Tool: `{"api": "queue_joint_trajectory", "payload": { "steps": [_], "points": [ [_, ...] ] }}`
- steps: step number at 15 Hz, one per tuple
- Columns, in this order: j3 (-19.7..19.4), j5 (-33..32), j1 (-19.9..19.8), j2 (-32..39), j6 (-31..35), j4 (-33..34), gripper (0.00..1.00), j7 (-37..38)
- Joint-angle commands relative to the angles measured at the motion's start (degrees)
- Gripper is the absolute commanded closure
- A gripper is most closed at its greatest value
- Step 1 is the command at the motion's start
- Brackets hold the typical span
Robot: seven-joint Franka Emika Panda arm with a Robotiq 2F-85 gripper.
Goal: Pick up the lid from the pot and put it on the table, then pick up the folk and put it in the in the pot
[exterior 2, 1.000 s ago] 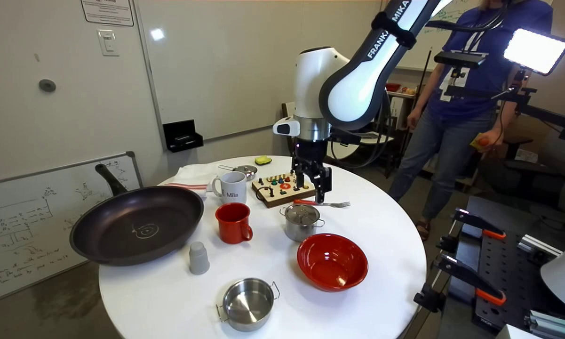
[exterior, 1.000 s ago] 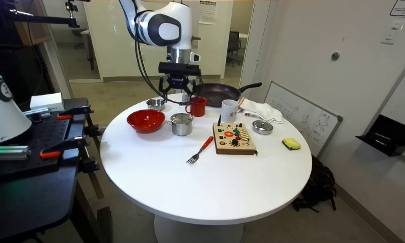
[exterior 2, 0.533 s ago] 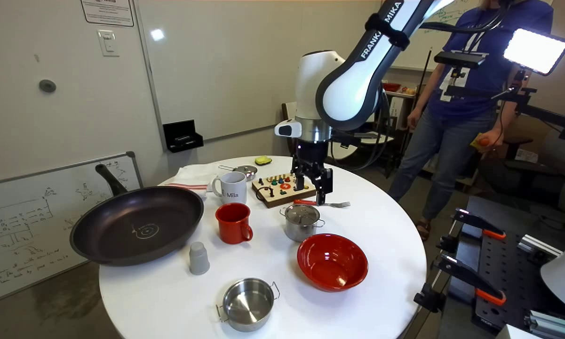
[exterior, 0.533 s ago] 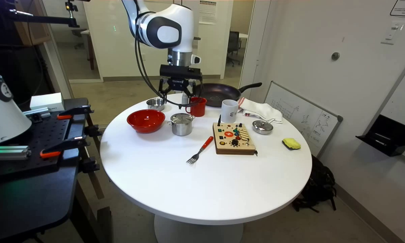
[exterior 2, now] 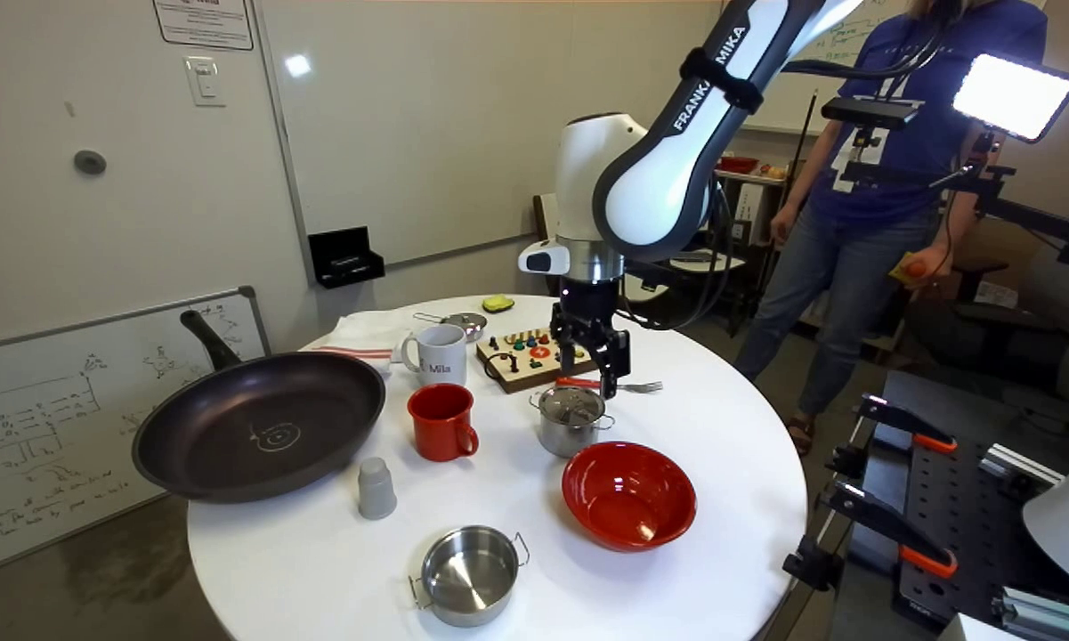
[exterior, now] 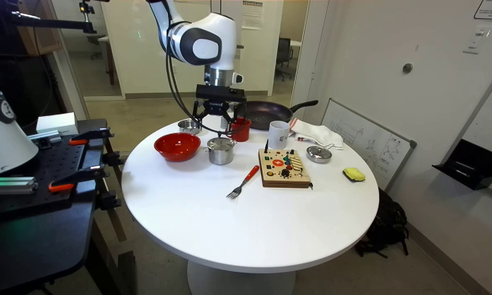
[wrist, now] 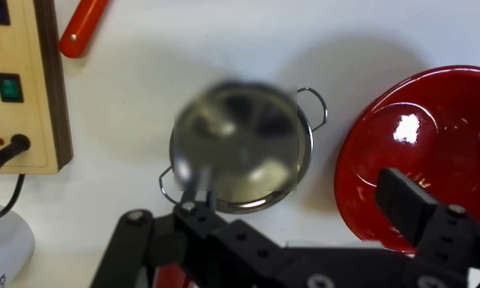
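The small steel pot stands upright on the round white table, its silvery lid resting on top. In the wrist view the lid is largely blurred. A fork with a red handle lies near the wooden board; only its handle end shows in the wrist view. My gripper hangs just above the lid, jaws wide apart and nothing held. In the wrist view one finger overlaps the pot's edge and the other finger is over the red bowl.
A red bowl sits close beside the pot. Around it are a red mug, a shallow steel bowl, a wooden switch board, a white mug, a grey shaker and a black pan.
My gripper has come down closer to the pot's lid, staying open throughout. The pot, lid and fork have not moved.
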Motion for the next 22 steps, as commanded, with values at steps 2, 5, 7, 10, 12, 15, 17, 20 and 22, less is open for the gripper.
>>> {"api": "queue_joint_trajectory", "payload": {
  "steps": [2, 5, 7, 10, 12, 15, 17, 20, 22],
  "points": [
    [-1.06, -0.37, 1.23, 3.02, 0.35, 2.97, 0.0, -2.3],
    [-1.78, -0.92, 1.87, 4.06, 0.75, 4.2, 0.0, -1.76],
    [-2.8, -1.73, 2.84, 4.62, 1.02, 5.01, 0.0, -0.82],
    [-4.81, -3.36, 4.74, 5.23, 1.29, 5.96, 0.0, 0.7],
    [-5.23, -3.84, 5.09, 5.76, 0.77, 6.58, 0.0, 0.42],
    [-5.61, -4.05, 5.52, 6.27, 0.95, 6.98, 0.0, 0.39],
    [-5.58, -3.95, 5.52, 6.54, 0.85, 7.32, 0.0, 0.37],
    [-5.49, -3.71, 5.44, 6.91, 0.6, 7.85, 0.0, 0.49],
    [-5.49, -3.68, 5.45, 6.96, 0.59, 7.95, 0.0, 0.57]
  ]
}}
